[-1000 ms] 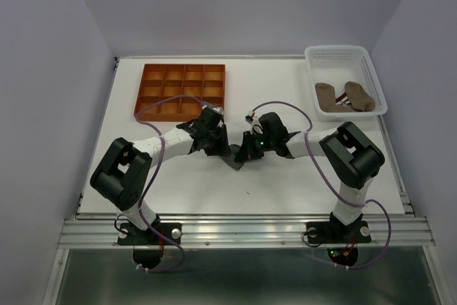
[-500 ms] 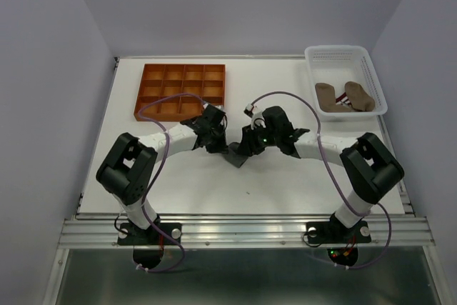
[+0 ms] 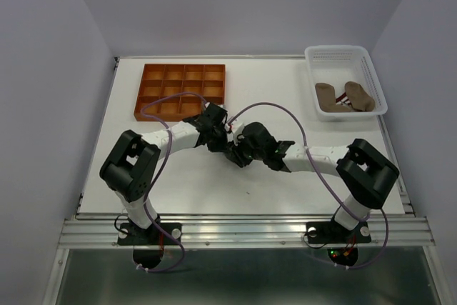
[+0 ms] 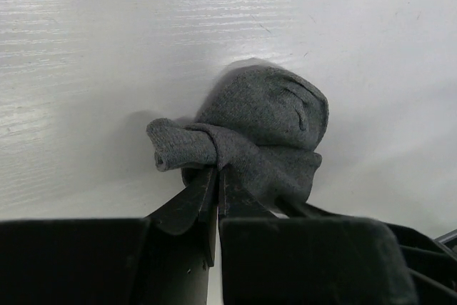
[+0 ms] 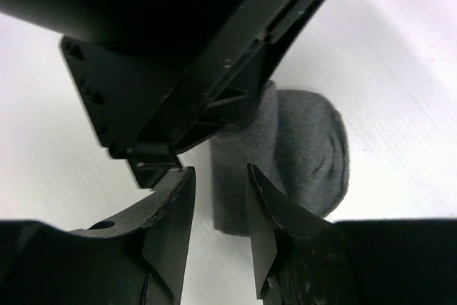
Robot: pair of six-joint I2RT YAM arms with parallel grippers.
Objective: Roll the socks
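Since the earlier frame, the right arm has risen slightly and stretched flatter across the bench [image 3: 285,112], and its gripper has turned but is still at the sock's right side. The left arm has barely shifted.

The grey sock [image 4: 260,123] sits mid-bench as a half-made bundle: rounded lump, with one rolled end sticking out to the side in the left wrist view. The left gripper [image 4: 216,176] is clenched on a fold of its fabric, jaws nearly together. The right gripper [image 5: 218,201] is released, jaws parted with a narrow gap, just beside the sock edge and crowded against the left gripper's body.

Step in hand, as you'd judge it: mid-roll on this sock, with the left pinning and the right regrasping.

For the next move, get the right jaws onto the loose edge or cuff without bumping the left fingers, then tuck it over the lump while the left keeps the pin. Clearance is tight, so go slowly.

The tan socks [image 3: 343,98] lie in the white basket [image 3: 335,50] at the far right, not rolled as far as you can tell. The orange tray [image 3: 183,67] at far left shows no socks.
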